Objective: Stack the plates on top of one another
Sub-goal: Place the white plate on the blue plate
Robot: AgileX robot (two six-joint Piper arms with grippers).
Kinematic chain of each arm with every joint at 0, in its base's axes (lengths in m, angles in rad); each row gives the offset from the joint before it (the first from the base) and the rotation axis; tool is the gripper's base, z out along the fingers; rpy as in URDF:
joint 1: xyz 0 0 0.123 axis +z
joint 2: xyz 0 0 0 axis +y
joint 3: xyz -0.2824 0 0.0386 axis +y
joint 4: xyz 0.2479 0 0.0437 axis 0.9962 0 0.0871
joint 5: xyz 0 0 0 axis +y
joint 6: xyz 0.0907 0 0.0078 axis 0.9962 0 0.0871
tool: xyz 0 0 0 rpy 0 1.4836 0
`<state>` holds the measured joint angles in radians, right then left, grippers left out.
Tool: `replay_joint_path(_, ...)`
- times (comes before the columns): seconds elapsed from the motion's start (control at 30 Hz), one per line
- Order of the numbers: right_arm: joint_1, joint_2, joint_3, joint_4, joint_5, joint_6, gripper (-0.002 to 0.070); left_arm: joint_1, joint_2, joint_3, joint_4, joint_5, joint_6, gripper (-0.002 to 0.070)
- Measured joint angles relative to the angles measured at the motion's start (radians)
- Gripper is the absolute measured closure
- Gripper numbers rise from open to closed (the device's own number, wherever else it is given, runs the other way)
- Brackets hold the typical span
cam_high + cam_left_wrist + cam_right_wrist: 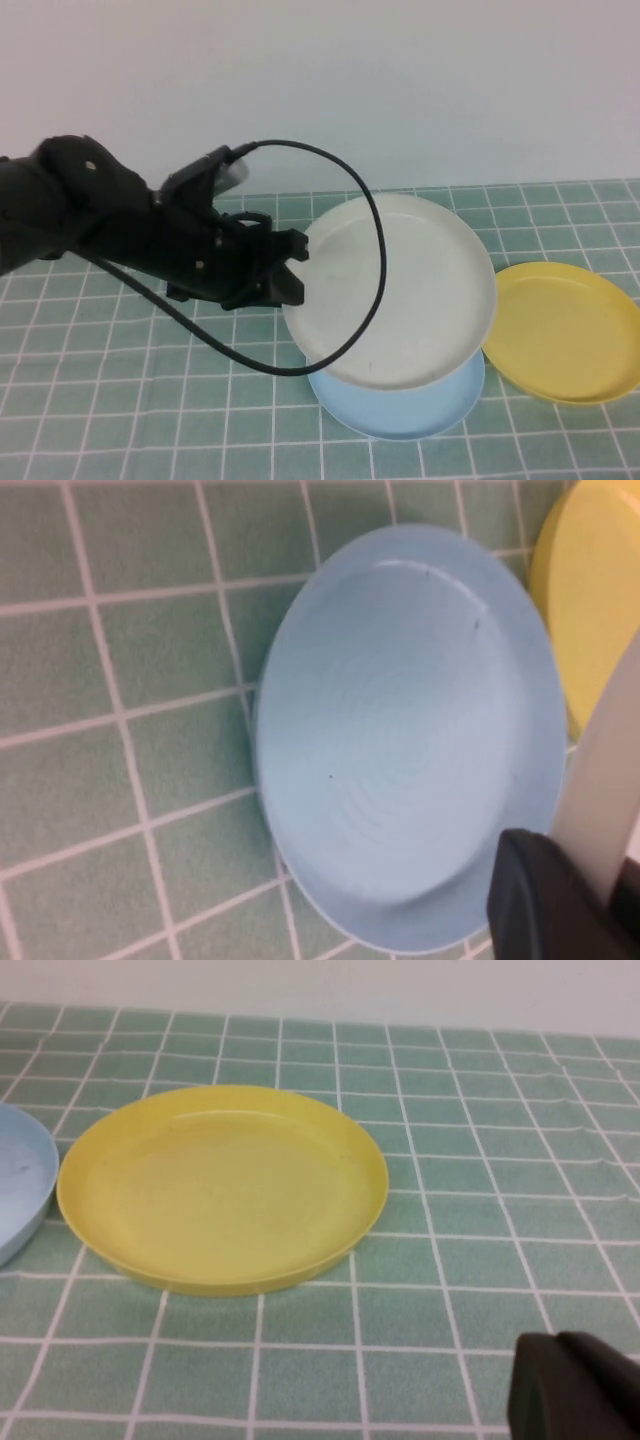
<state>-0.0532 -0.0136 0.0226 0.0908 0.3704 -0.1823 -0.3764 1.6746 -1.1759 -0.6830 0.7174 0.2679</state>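
White plate (400, 290) is held aloft by the left claw (285, 270), clamped on its near-left rim, hanging tilted above the light blue plate (400, 405), which lies flat on the green-checked tabletop (100, 400). The wrist view looks straight down into the blue plate, with the white rim edge-on beside the finger.

Step in hand, as I judge it: first stacking move, white onto blue. Next move calls for centring white over blue, levelling it, lowering until the rims nest, then letting go.

Yellow plate (565, 330) sits just beside the blue one, not yet stacked. The right claw (575, 1385) is clenched and empty, parked well above the table near the yellow plate.

Count: plates 3 (white 1, blue 1, yellow 1); claws 2.
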Motion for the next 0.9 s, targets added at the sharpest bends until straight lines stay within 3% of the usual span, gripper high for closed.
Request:
replay_joint_path(0.6,0.0,0.0,0.0,0.0,0.0,0.0,0.0681,-0.002,0.183,-0.007,-0.062,-0.03,0.017,0.0651)
replay_joint_path(0.67,0.0,0.0,0.0,0.0,0.0,0.0,0.0681,-0.002,0.183,-0.007,-0.06,-0.038,0.028,0.059)
replay_joint_path(0.83,0.0,0.0,0.0,0.0,0.0,0.0,0.0681,-0.002,0.183,-0.007,-0.062,-0.044,0.036,0.0346)
replay_joint_path(0.9,0.0,0.0,0.0,0.0,0.0,0.0,0.0681,-0.002,0.183,-0.007,-0.074,-0.047,0.036,0.03)
